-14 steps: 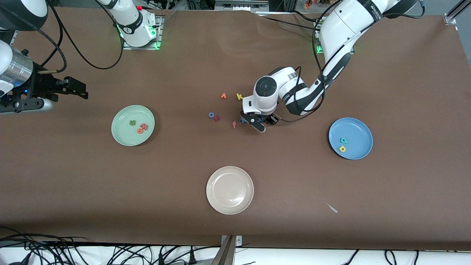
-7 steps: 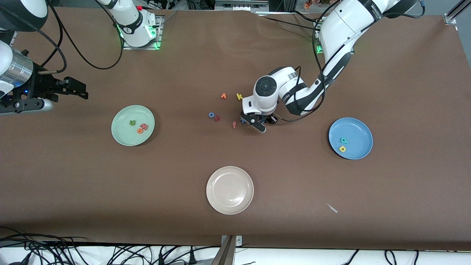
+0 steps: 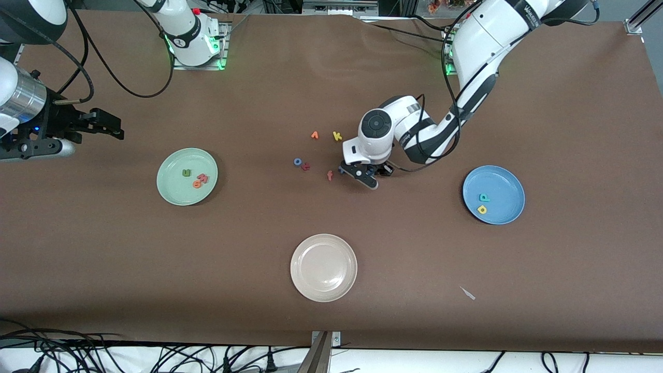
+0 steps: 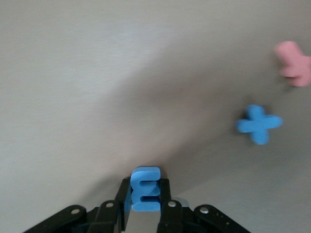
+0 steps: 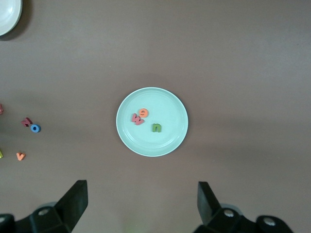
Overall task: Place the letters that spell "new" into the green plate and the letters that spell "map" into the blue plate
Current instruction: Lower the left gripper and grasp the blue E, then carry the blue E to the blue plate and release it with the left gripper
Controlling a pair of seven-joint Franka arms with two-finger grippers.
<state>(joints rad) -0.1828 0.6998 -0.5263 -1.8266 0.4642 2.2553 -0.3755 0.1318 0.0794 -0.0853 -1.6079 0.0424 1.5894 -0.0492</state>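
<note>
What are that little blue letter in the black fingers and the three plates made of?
The blue "m" looks like matte foam: thick, soft-edged, no shine. It sits pinched in the left gripper. The green plate, blue plate and cream-white plate look like smooth plastic with faint glossy highlights, though glazed ceramic is possible.

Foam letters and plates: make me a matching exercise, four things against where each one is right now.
Things:
1. blue "m"
2. green "n"
3. teal "p"
4. cream-white plate

Places:
A. in the blue plate
B. nearest the front camera, nothing on it
C. clamped in the left pincer
D. in the green plate

Pairs: 1-C, 2-D, 3-A, 4-B
</note>
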